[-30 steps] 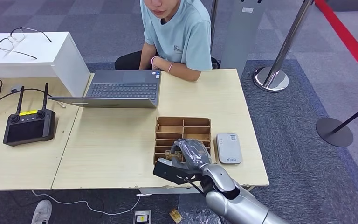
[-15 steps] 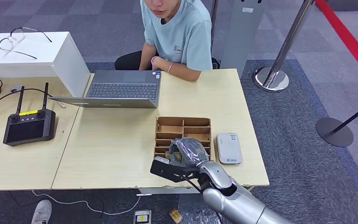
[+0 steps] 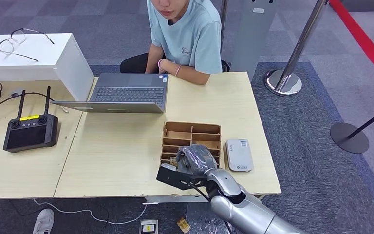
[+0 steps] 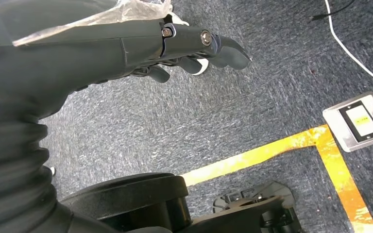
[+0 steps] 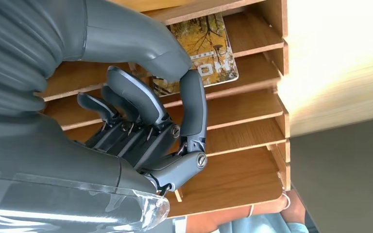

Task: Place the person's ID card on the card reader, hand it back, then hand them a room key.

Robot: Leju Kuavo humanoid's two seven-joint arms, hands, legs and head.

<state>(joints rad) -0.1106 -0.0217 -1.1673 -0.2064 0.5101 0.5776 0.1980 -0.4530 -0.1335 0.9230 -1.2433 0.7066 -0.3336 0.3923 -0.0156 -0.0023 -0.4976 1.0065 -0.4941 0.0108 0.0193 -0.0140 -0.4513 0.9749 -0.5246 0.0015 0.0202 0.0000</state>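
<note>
My right hand [image 3: 197,162] reaches over the near rows of the wooden slotted tray [image 3: 191,130] at the table's front. In the right wrist view this hand [image 5: 145,126] has its fingers curled, and its thumb and a fingertip meet above a room key card [image 5: 211,46] with a yellow autumn-tree print. The card lies in one slot of the tray [image 5: 245,109]. A corner of the card [image 3: 178,159] peeks out left of the hand. The white card reader [image 3: 238,154] lies just right of the tray. My left hand [image 4: 175,43] hangs over the carpet and holds nothing.
A person [image 3: 181,34] in a light blue shirt sits across the table behind an open laptop [image 3: 126,92]. A black controller [image 3: 29,130] lies on the left table, and glasses [image 3: 19,41] on a white box. Stanchion bases [image 3: 283,82] stand on the right.
My right hand has moved a little forward and left over the tray and closed above the key card. The person and the reader have not moved.
</note>
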